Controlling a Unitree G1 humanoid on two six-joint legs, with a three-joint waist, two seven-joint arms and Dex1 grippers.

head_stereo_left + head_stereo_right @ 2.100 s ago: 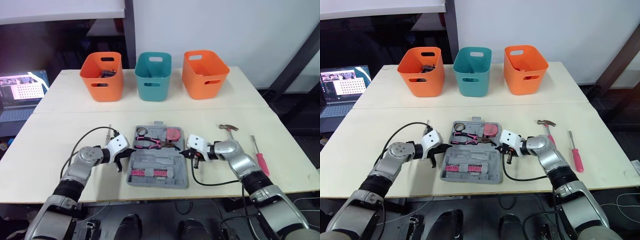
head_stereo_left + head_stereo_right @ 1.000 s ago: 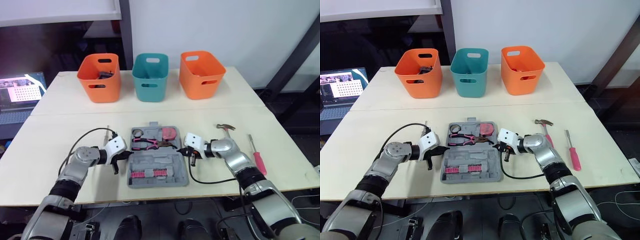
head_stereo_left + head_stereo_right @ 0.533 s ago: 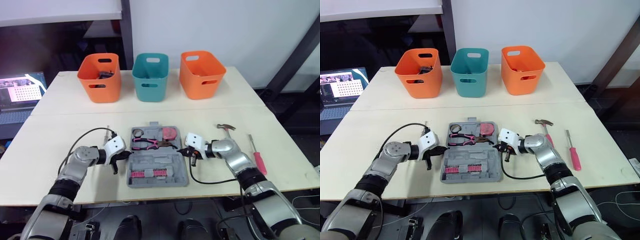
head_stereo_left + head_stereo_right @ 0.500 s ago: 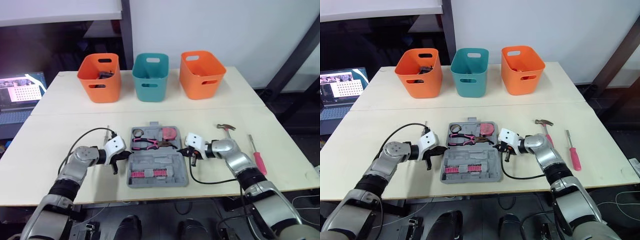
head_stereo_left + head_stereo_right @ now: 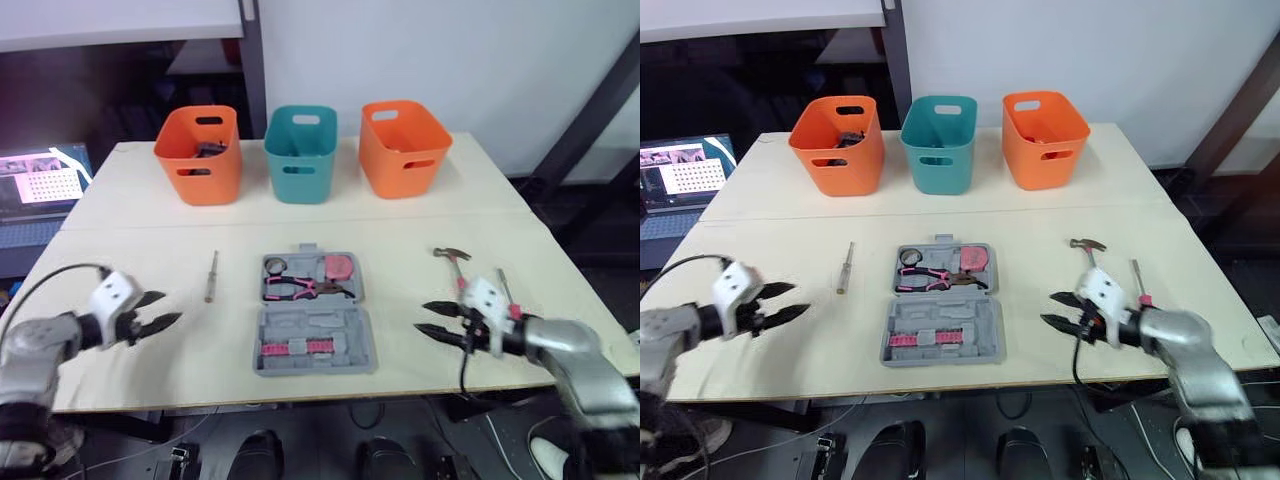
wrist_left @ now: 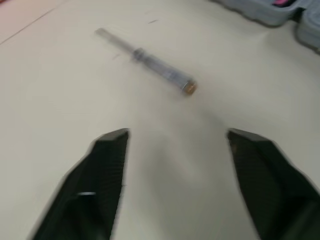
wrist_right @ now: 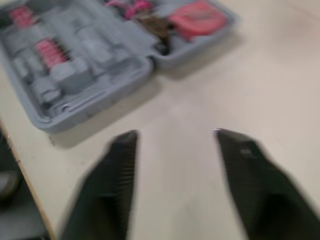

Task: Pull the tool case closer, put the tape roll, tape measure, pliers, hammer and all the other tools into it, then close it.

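At the front middle of the table [image 5: 420, 215], the open tool case [image 5: 313, 322] already holds pliers [image 5: 290, 290] and tape measure [image 5: 342, 267]. The left gripper [image 5: 170, 308] and right gripper [image 5: 421, 316] hover empty, fingers apart, each well beside the case. The hammer [image 5: 452, 258], pink screwdriver [image 5: 505, 290] and thin driver [image 5: 211, 275] lie outside. I think a careless pinch could roll the pink screwdriver off the near table edge

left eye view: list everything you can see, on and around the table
table: one, cream
tool case: one, grey, open, table centre
pliers: one, pink-handled, in case
tape measure: one, pink, in case
hammer: one, right of case
pale screwdriver: one, left of case
pink screwdriver: one, right of hammer
orange bins: two, table back
teal bin: one, between them
laptop: one, far left
left gripper: black, open
right gripper: black, open
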